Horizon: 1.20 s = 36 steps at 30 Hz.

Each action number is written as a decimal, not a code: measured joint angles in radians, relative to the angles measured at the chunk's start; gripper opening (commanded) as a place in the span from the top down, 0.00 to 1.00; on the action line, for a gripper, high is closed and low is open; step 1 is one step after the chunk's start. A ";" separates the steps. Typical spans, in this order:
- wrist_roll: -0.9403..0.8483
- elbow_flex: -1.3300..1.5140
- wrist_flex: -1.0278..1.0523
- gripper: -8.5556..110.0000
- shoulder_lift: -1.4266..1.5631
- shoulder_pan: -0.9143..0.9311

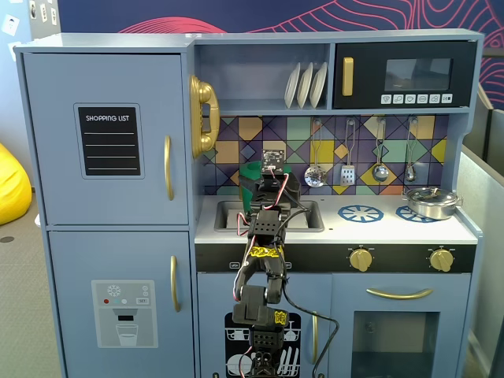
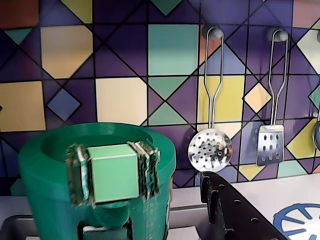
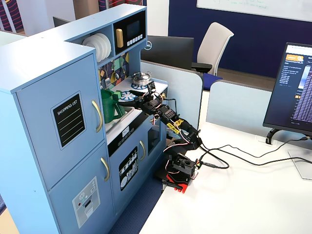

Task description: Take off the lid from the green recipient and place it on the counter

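Observation:
The green recipient (image 2: 50, 200) stands at the sink on the counter (image 1: 331, 227); its base is hidden. It fills the lower left of the wrist view, with its lighter green side handle (image 2: 115, 172) facing the camera. The dark-green surface sunk inside its rim reads as the lid (image 2: 65, 142); no centre handle shows. My gripper (image 3: 127, 103) hovers close in front of the recipient at handle height. In the wrist view only one black finger (image 2: 235, 210) shows, right of the recipient, with bare counter between them. The gripper is open and holds nothing.
A silver pot (image 1: 431, 202) sits on the right burner ring, and a second blue ring (image 1: 361, 213) lies bare beside the sink (image 1: 303, 216). A skimmer (image 2: 210, 150) and a spatula (image 2: 270, 145) hang on the tiled back wall. The shelf and microwave overhang the counter.

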 measured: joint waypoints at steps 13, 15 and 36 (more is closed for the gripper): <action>-0.015 -0.072 -0.055 0.49 -0.135 -0.035; -0.015 -0.084 -0.063 0.49 -0.156 -0.043; -0.026 -0.170 -0.091 0.54 -0.313 -0.049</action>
